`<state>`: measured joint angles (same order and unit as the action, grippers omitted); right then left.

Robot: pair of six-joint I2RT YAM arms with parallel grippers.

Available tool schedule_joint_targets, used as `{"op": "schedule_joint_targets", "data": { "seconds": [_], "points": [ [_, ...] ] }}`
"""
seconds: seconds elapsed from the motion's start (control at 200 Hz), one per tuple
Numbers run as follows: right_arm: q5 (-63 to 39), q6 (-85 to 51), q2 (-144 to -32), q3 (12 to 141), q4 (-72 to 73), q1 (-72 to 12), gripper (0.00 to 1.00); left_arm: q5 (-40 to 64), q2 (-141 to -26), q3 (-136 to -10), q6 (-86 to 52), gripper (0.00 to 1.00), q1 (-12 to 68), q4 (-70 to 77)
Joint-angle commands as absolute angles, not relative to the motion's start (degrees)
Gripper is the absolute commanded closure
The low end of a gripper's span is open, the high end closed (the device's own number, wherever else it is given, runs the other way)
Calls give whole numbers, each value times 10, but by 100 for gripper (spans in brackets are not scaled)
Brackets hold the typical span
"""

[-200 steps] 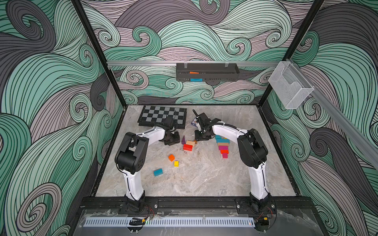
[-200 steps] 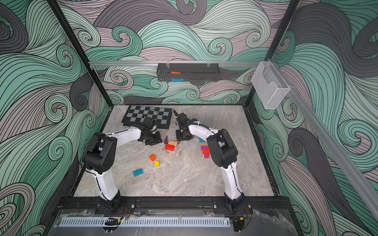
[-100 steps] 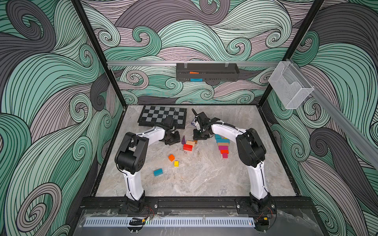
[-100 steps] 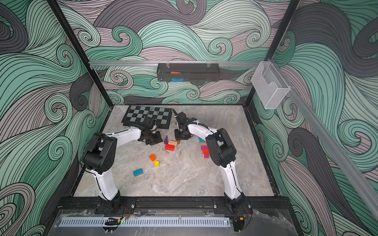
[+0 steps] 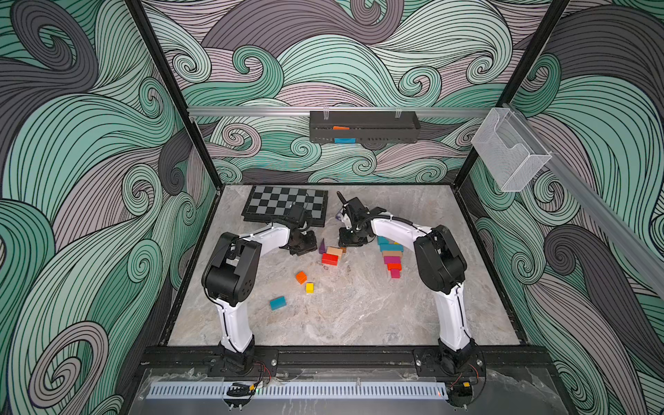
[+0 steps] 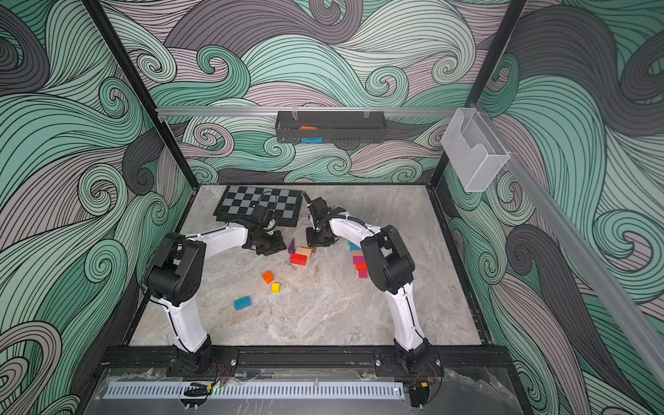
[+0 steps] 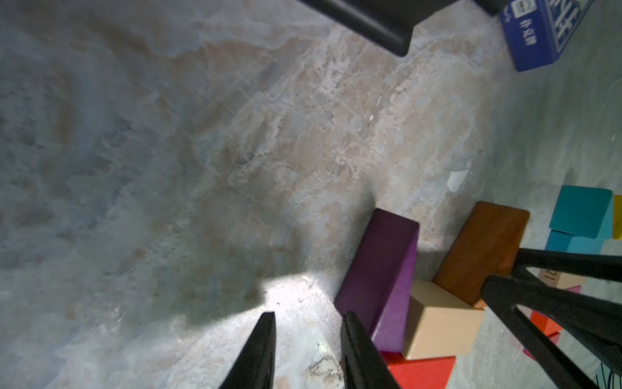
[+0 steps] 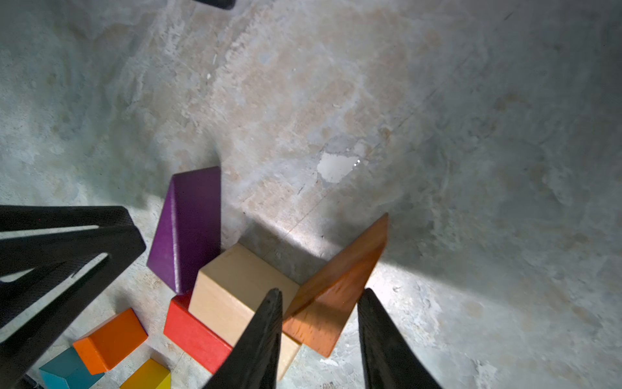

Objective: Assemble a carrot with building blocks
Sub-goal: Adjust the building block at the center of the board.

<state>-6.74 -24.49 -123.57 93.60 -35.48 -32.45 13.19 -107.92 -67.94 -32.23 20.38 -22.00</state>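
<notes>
A loose cluster of building blocks lies mid-table: a purple wedge (image 5: 322, 247), a beige block (image 5: 334, 250), a red block (image 5: 330, 259) and a brown wedge (image 8: 330, 296). My right gripper (image 8: 319, 296) points down over the brown wedge, its fingers slightly open, not yet gripping it. My left gripper (image 7: 304, 320) hangs beside the purple wedge (image 7: 380, 269), narrowly open over bare table. To the right a tapering row of blocks (image 5: 392, 258) runs from teal through beige and pink to red. An orange cube (image 5: 301, 277), a yellow cube (image 5: 309, 287) and a teal block (image 5: 278, 303) lie nearer the front.
A black-and-grey chessboard (image 5: 284, 204) lies at the back left, just behind the left wrist. A small blue card box (image 7: 538, 33) stands behind the right gripper. A black basket (image 5: 363, 127) on the back wall holds orange and blue blocks. A clear holder (image 5: 510, 158) hangs on the right wall.
The right gripper's jaws are still open over the brown wedge, and its wrist has shifted slightly. The left arm has barely moved.
</notes>
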Motion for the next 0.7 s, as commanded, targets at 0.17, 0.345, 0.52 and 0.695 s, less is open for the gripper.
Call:
{"op": "schedule_joint_targets", "data": {
  "seconds": [0.17,0.345,0.52,0.695],
  "points": [
    [-80,-254,-1249,944,-359,-330,61,146,-1091,-671,-330,65,205,-208],
    [-81,-258,-1249,947,-358,-330,63,145,-1089,-668,-331,65,205,-206],
    [-75,-272,-1253,954,-359,-330,64,143,-1086,-671,-328,64,205,-211],
    [-72,-285,-1249,955,-358,-330,52,139,-1081,-671,-324,61,205,-213]
  ]
}}
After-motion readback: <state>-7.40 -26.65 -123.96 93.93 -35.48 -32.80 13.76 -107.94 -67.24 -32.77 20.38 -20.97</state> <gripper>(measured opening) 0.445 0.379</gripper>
